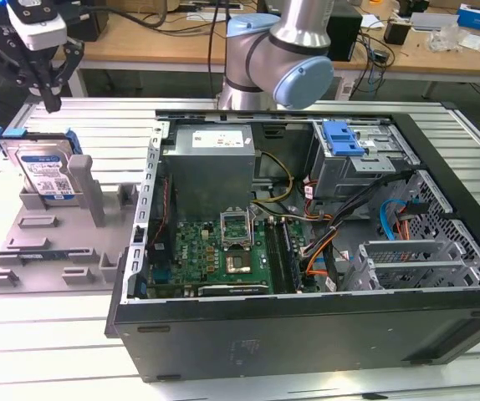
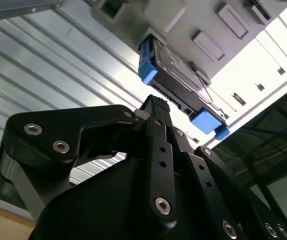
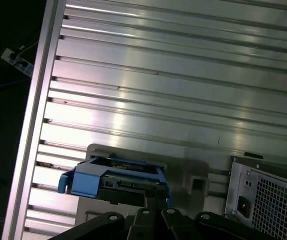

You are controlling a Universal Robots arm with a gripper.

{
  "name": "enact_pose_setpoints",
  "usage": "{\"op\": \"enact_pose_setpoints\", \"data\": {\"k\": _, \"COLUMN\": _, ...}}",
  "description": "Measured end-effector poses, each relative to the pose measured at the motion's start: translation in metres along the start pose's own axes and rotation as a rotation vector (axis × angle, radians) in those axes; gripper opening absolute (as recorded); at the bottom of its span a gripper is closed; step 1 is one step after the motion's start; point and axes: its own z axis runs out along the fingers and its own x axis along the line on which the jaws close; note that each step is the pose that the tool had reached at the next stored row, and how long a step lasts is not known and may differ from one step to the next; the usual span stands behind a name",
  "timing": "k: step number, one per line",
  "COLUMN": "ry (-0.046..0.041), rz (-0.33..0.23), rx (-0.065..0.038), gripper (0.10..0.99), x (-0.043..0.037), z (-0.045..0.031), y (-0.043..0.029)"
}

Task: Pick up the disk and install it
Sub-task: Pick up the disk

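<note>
Barely started: hovers with hand (image 1: 52, 102) pressed together, empty, above disk (image 1: 46, 171) upright in grey stand (image 1: 88, 190), upper left; installation pending.

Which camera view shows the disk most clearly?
The exterior view: the disk stands in the grey holder, its labelled face and blue frame visible. In the second wrist view the disk appears edge-on between blue frame ends; in the first wrist view, mostly its blue frame shows.

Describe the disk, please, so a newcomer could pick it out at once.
Find the open computer case; on the exterior view's left of it lies a grey fixture plate. The disk stands on edge in its far holder: silver, blue-and-white label, blue frame, among grey blocks.
</note>
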Motion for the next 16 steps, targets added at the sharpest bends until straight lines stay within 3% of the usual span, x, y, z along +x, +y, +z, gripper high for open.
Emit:
{"op": "enact_pose_setpoints", "data": {"k": 1, "ry": 0.0194, "rz": -0.002, "rx": -0.003, "gripper": 0.106, "x": -0.0005, "z": -0.0001, "y": 0.0}}
{"op": "enact_pose_setpoints", "data": {"k": 2, "ry": 0.0324, "rz": -0.007, "rx": -0.005, "gripper": 0.106, "x": -0.0006, "z": 0.0, "y": 0.0003}}
{"op": "enact_pose_setpoints", "data": {"k": 7, "ry": 0.0409, "rz": -0.092, "rx": 0.0, "gripper": 0.106, "x": -0.0009, "z": 0.0001, "y": 0.0017}}
{"op": "enact_pose_setpoints", "data": {"k": 16, "ry": 0.0532, "rz": -0.322, "rx": 0.015, "gripper": 0.114, "x": -0.0009, "z": 0.0001, "y": 0.0017}}
